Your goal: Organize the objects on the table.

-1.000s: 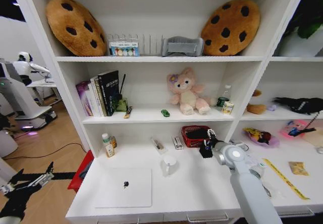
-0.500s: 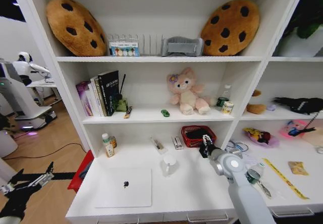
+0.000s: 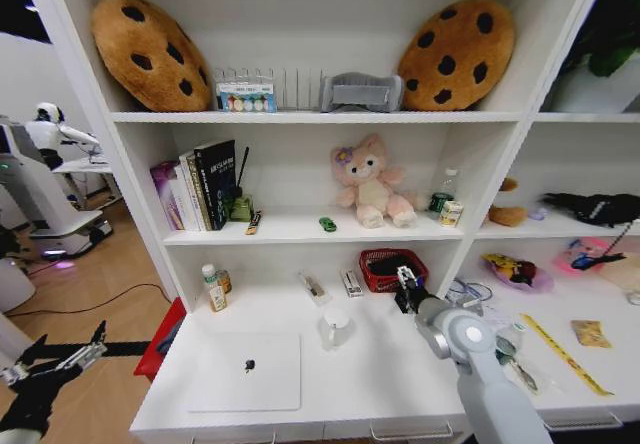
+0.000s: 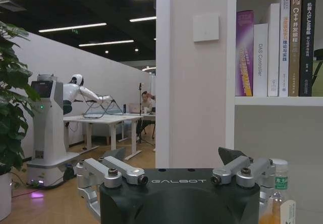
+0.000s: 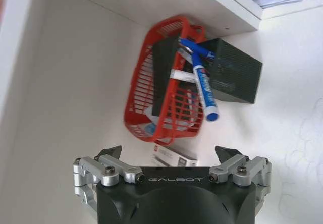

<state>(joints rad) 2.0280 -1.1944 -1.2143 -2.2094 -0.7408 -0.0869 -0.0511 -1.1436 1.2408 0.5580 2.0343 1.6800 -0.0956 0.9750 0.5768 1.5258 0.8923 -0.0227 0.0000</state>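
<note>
My right gripper (image 3: 405, 289) hovers open just in front of a red mesh basket (image 3: 392, 269) at the back of the white desk (image 3: 400, 364). The right wrist view shows the open right gripper (image 5: 170, 152) with nothing between its fingers. Beyond it the red basket (image 5: 146, 103) has a black pen cup (image 5: 234, 75) beside it with blue markers (image 5: 204, 90). A silver laptop (image 3: 245, 369), a white mug (image 3: 335, 326), small bottles (image 3: 213, 287) and a yellow ruler (image 3: 565, 354) lie on the desk. My left gripper (image 3: 95, 342) hangs open, parked left of the desk.
A small white box (image 3: 352, 282) and a pen (image 3: 312, 286) lie left of the basket. The shelf above carries books (image 3: 200, 184), a pink plush (image 3: 368, 179) and a tiny green toy (image 3: 327, 224). The left wrist view shows the open left gripper (image 4: 169, 158) and a bottle (image 4: 279, 183).
My right arm's wrist has drawn back a little toward me while its gripper stays by the basket's front. The left arm has not moved.
</note>
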